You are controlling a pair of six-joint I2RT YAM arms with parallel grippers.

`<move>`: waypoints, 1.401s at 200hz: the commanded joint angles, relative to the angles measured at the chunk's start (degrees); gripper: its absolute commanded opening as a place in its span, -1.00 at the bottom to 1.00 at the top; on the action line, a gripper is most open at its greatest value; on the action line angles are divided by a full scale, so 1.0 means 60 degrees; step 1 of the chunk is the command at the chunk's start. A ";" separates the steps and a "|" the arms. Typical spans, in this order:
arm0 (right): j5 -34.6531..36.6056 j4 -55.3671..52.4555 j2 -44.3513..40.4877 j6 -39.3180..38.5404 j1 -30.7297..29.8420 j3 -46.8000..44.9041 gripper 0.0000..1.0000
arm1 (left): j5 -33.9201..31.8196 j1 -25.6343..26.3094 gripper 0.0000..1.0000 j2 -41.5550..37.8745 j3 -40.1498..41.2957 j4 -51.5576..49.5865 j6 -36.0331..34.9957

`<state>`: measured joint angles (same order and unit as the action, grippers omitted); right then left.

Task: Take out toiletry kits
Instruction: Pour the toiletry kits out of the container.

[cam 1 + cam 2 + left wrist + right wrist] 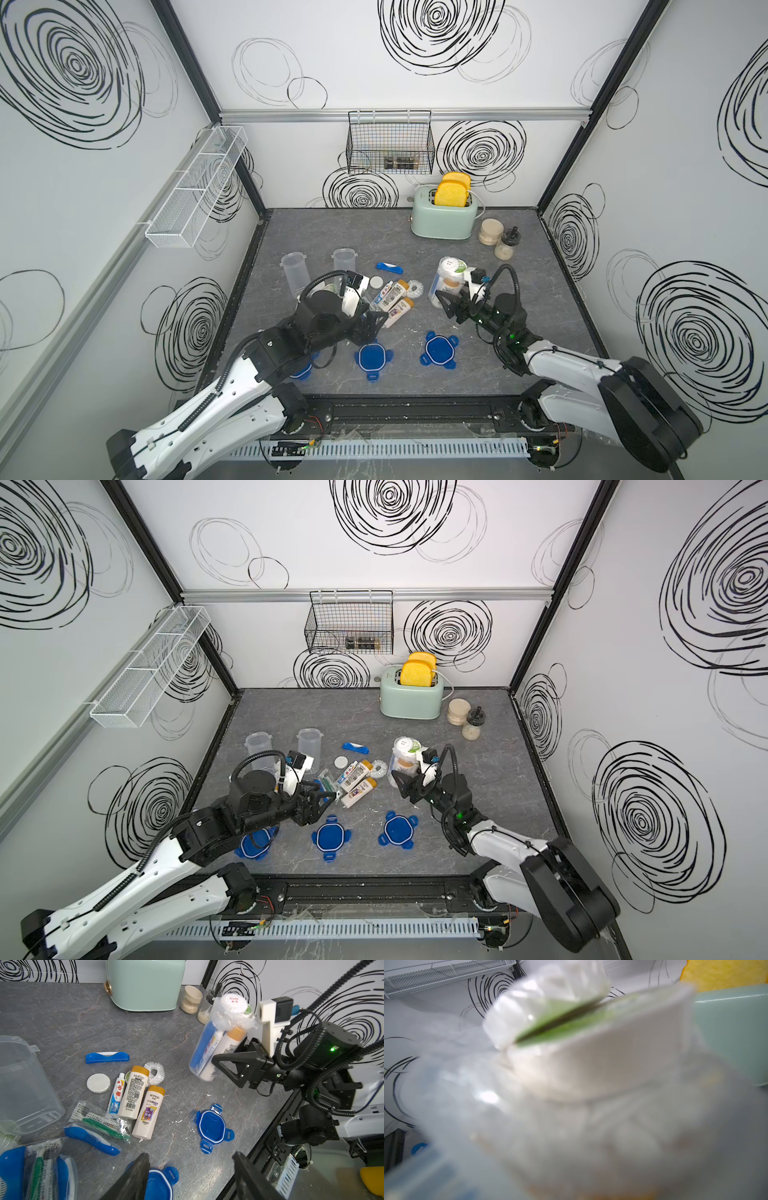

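**Operator:** What's closest to me?

**Spotter:** Blue lids along the table's front edge. Your left gripper (190, 1156) hangs just above one blue lid (160, 1184), jaws spread wide. A second lid (438, 350) lies off to its right, apart from both your arms.

**Operator:** And the kits?

**Spotter:** One lies loose just beyond that gripper. Two cream bottles (134, 1095) lie side by side and touching, with a toothpaste tube (117, 1095) against them. Around them you have a round white soap (98, 1083), a clear-wrapped ring (154, 1072) and a blue comb (91, 1139) beside a wrapped green piece (104, 1124). Another kit is inside the tilted container (202, 1053). Your right gripper (214, 1049) is clamped around its lower half, one black finger (236, 1056) flat against its side. A soap disc (235, 1002) and crumpled wrap poke from its mouth. Your right wrist view gives you only a white and green blur.

**Operator:** Farther back?

**Spotter:** Two more clear containers (295, 274) toward your left. At the back stands the mint toaster (442, 220), with two jars (490, 232) just beside it.
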<state>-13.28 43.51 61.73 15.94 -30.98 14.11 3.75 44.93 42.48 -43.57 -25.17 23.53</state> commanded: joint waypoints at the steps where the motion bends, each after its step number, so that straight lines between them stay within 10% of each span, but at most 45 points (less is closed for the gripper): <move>1: -0.0772 -0.1720 -0.1194 0.0906 0.0064 0.0191 0.15 | -0.0065 -0.0005 0.37 -0.0005 0.0040 0.0149 -0.0084; 280: -0.3846 -0.2124 -0.0170 0.6494 0.0298 -0.0042 0.10 | -0.0244 0.0479 0.37 -0.0049 0.0114 0.0203 0.0108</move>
<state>-33.56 24.56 61.19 50.89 -29.89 13.02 2.50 47.37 42.11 -43.35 -25.61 23.90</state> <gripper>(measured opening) 0.655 0.682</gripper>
